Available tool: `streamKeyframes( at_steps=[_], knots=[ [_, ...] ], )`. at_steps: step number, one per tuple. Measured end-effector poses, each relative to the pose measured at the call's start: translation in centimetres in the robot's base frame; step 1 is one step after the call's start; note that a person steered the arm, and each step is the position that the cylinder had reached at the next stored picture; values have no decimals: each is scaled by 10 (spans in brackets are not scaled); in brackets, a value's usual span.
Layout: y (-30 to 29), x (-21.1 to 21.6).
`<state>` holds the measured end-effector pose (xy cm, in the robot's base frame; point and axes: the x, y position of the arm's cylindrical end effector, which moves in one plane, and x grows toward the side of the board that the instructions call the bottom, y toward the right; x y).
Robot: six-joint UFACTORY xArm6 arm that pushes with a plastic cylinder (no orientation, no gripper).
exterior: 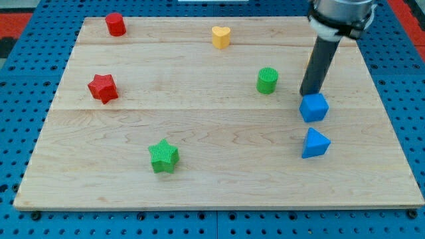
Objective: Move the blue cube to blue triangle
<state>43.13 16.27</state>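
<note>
The blue cube (314,107) sits on the wooden board at the view's right, just above the blue triangle (315,143), with a small gap between them. My tip (309,94) touches the cube's upper left edge. The rod rises from there towards the view's top and hides most of the yellow block behind it.
The wooden board (212,192) also holds a green cylinder (267,80), a yellow heart (221,36), a red cylinder (115,24), a red star (103,87) and a green star (164,157). A sliver of the yellow block (309,63) shows left of the rod.
</note>
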Motion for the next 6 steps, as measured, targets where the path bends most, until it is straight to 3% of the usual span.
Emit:
streamKeyframes(
  at_steps=[1,6],
  knots=[
    [27,40],
    [28,39]
  ],
)
